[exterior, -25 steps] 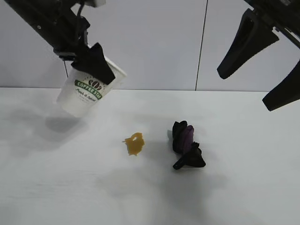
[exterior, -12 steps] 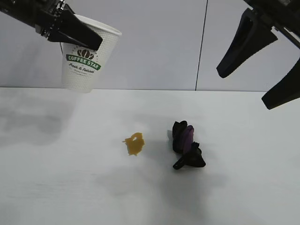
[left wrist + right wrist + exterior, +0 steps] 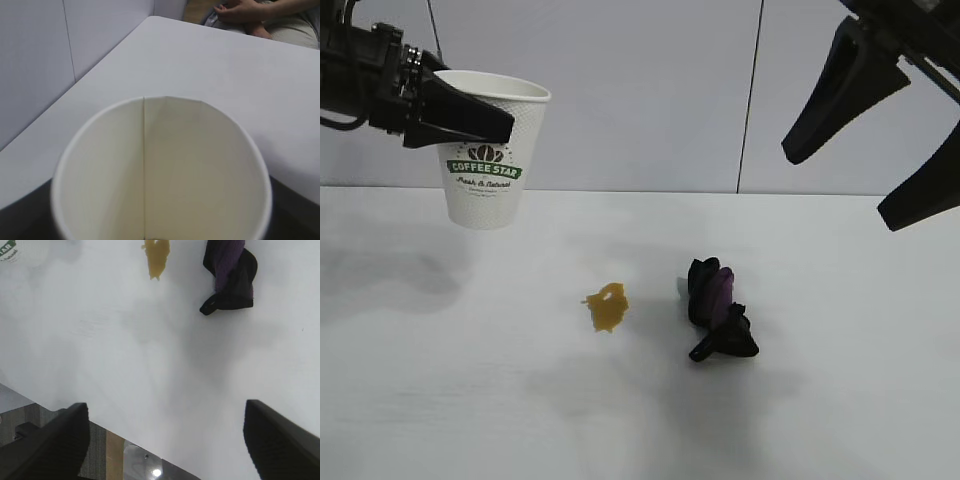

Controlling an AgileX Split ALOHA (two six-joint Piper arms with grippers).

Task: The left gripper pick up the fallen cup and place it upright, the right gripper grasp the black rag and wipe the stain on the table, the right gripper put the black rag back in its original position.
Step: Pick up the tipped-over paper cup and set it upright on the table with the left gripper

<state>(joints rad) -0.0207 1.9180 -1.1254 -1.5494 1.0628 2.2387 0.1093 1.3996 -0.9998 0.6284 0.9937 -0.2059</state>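
Your left gripper (image 3: 470,112) clamping cup (image 3: 486,160) near rim, holding it upright, mouth up, in air above far left part of table (image 3: 470,400); cup base hanging clear of surface. Your left wrist view looking straight into cup (image 3: 160,170). Your right gripper (image 3: 880,150) hovering high at right, fingers spread wide, gripping nothing. Stain (image 3: 607,306) lying mid-table. Black rag (image 3: 718,312) sitting bunched just right of stain, not touching it, purple fold showing. Person's hand (image 3: 240,10) resting beyond right table edge.
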